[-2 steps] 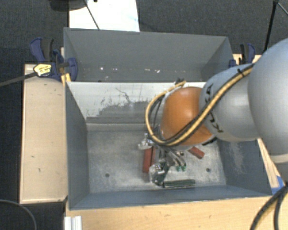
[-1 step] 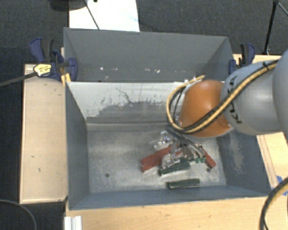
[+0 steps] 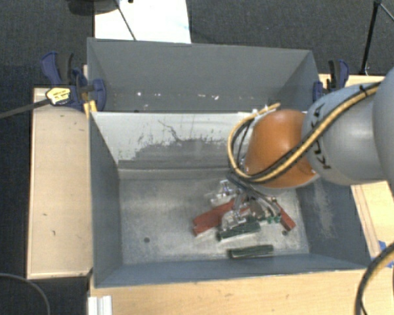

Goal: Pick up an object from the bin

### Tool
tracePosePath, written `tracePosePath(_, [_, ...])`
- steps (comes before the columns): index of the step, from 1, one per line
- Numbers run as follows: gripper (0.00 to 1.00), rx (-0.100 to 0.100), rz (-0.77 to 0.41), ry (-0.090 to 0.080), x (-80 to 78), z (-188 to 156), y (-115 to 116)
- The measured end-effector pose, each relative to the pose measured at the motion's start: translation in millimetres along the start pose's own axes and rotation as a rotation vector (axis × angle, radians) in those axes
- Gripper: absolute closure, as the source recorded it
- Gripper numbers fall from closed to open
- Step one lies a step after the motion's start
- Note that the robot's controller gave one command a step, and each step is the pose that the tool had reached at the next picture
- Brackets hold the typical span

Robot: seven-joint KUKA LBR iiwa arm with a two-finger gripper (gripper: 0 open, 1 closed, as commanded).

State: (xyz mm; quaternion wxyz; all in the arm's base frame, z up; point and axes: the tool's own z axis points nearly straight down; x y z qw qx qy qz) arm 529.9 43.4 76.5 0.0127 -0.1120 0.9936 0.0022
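Here, bin (image 3: pixel 151 143) holds red block (image 3: pixel 205 222), dark bar (image 3: pixel 251 251); claw (image 3: pixel 241 210) over green piece (image 3: pixel 240 230).

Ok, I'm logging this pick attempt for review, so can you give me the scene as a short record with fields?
bin: grey metal bin, small heap right of centre on its floor
jaws: low in the bin, over the heap
nearest things: red-brown flat piece, green piece, red strip
front of heap: dark bar, by the front wall
held: cannot tell
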Motion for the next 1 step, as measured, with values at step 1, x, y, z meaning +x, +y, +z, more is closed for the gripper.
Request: tracePosePath(1, [1.0, 0.001, -0.009, 0.022, -25.0, -145.8, 4.7])
